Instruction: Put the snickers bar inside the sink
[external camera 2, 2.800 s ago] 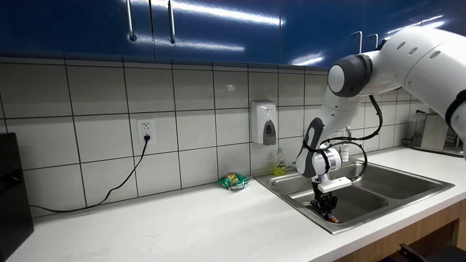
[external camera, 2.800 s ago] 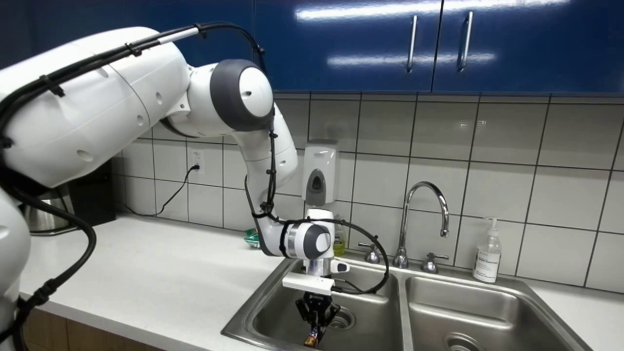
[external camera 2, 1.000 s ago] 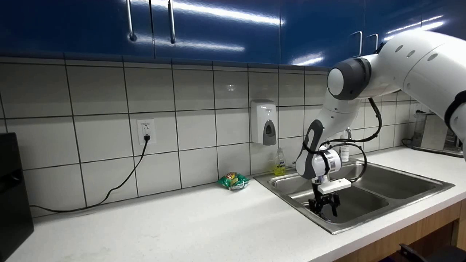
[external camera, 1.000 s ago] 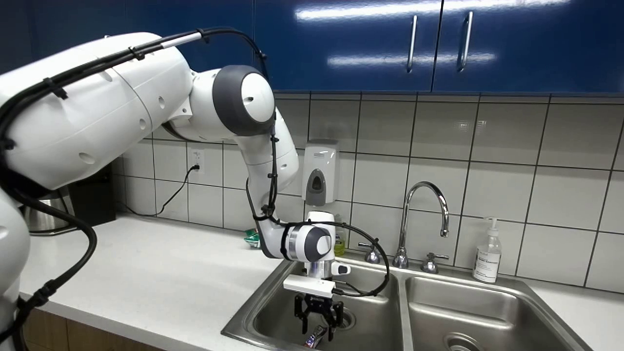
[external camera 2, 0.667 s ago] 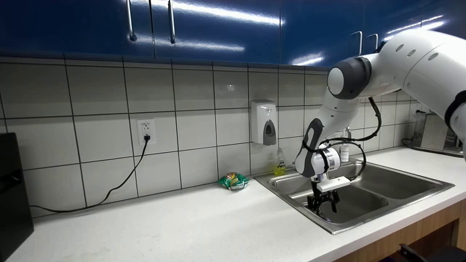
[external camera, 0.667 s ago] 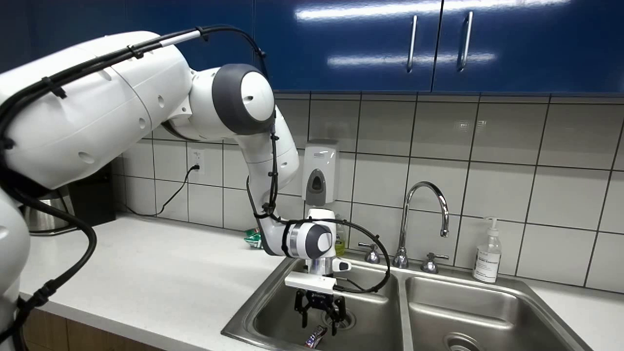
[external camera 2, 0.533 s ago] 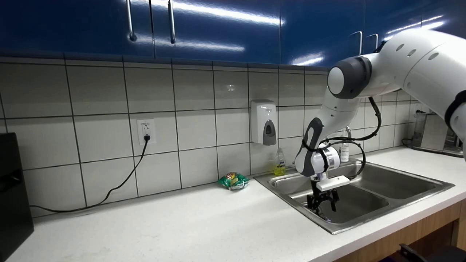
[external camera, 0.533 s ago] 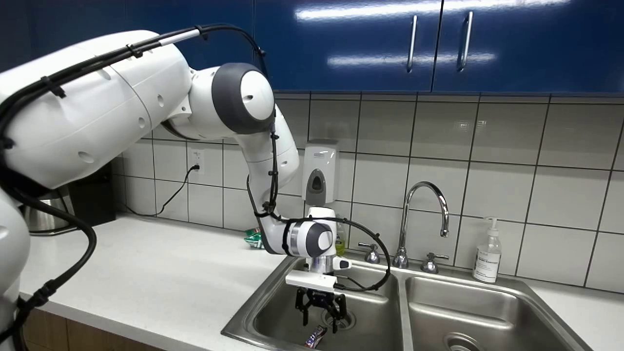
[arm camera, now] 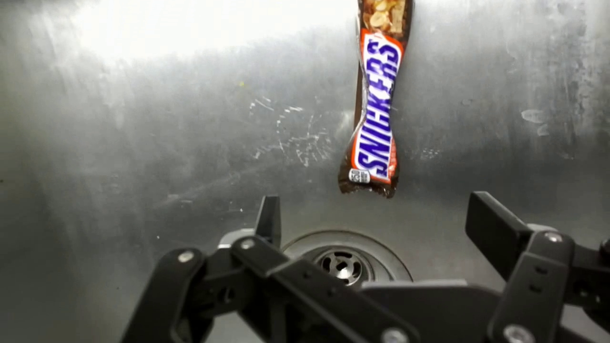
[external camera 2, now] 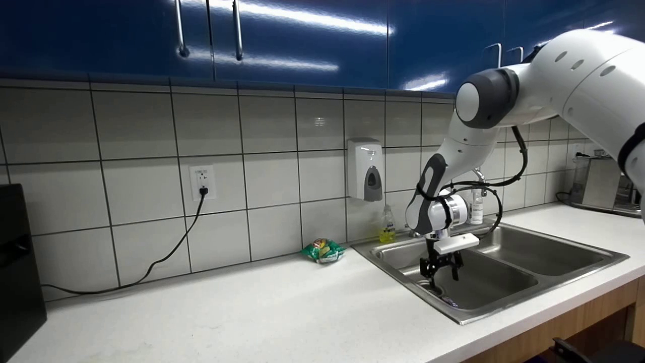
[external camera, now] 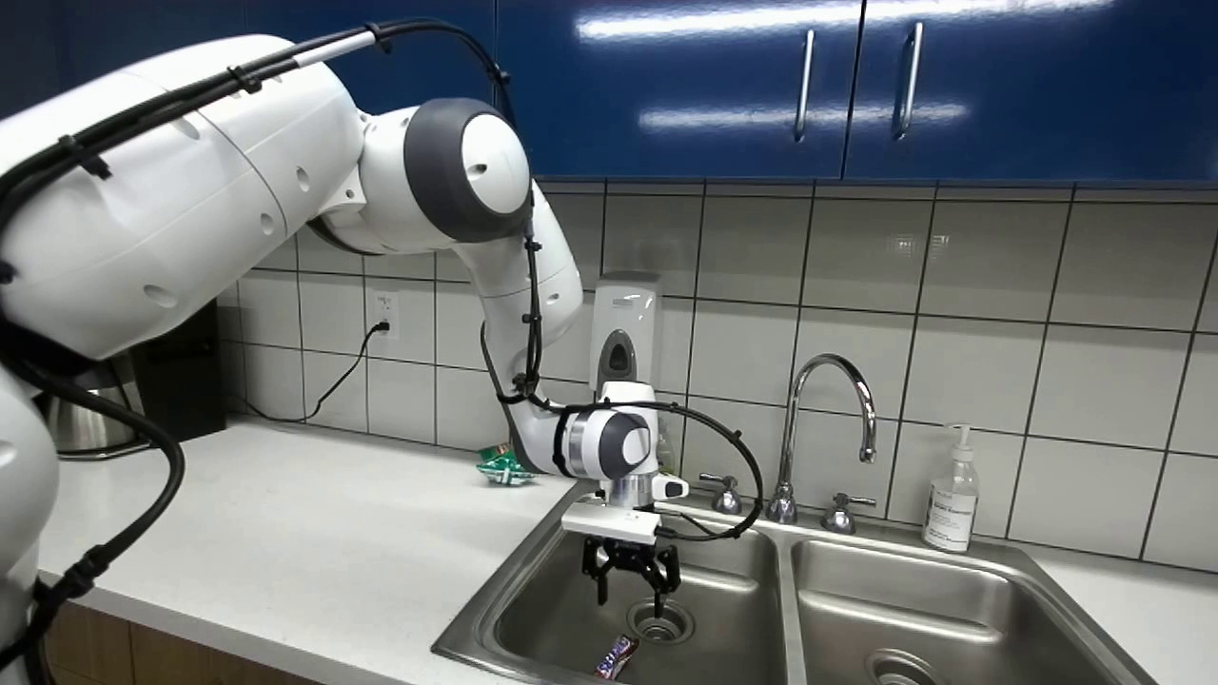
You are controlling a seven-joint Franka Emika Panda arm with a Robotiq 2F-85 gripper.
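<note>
The snickers bar [arm camera: 379, 102] lies flat on the floor of the sink [external camera: 728, 580], in the basin below my arm, close to the drain. Its brown wrapper with the white and blue lettering faces up in the wrist view, its far end cut off by the picture edge. In an exterior view the bar [external camera: 617, 656] shows near the basin's front side. Above the basin hangs my gripper [external camera: 630, 607], open, its fingers [arm camera: 495, 228] wide apart with nothing between them. Bar and fingers do not touch.
A curved faucet [external camera: 828, 366] with two handles rises behind the sink. A pump bottle [external camera: 952, 504] stands at the back rim, a bottle of yellow soap [external camera 2: 387, 229] by the corner. On the counter rests a green snack bag [external camera 2: 323, 250]. A divider [external camera: 790, 618] separates the two basins.
Earlier my gripper was shut on the bar low in the basin. It has opened and let the bar go, then risen and drawn back toward the wall. The bar stays on the basin floor.
</note>
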